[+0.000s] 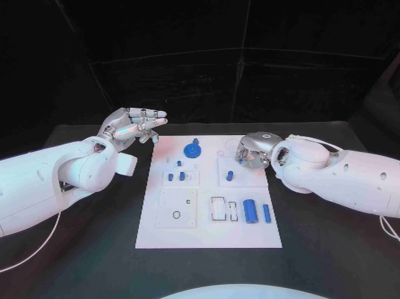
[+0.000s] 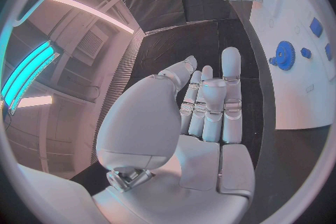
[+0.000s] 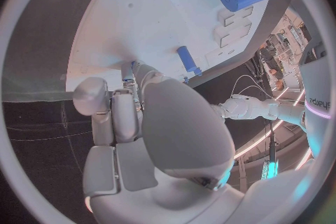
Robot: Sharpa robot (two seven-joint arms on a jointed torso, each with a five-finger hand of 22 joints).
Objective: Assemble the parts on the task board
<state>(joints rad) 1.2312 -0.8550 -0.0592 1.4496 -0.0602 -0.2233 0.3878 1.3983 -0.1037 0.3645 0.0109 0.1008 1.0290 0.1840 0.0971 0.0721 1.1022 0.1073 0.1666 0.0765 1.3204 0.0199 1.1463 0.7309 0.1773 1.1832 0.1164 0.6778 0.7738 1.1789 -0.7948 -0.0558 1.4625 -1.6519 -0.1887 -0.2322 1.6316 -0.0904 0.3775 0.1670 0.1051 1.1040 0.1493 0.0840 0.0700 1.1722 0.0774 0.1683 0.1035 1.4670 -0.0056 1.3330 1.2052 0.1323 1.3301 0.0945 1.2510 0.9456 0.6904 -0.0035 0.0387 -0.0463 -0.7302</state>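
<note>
The white task board [image 1: 209, 233] lies in the middle of the table. On it are a blue gear [image 1: 193, 149], small blue pegs [image 1: 171, 177], a short blue peg [image 1: 228, 175], a thick blue cylinder [image 1: 250, 210] and a thin blue pin [image 1: 266, 213]. My right hand [image 1: 254, 151] hangs over the board's far right part with its fingers curled down. A sliver of a small blue part [image 3: 133, 64] shows pinched at its fingertips. My left hand [image 1: 133, 126] is raised beside the board's far left corner, its fingers [image 2: 210, 106] stretched out and holding nothing.
Cut-out slots [image 1: 219, 208] lie next to the cylinder, and a recessed square with a small ring [image 1: 177, 214] lies on the board's near left. Black table [image 1: 83, 249] surrounds the board. Both white forearms flank it.
</note>
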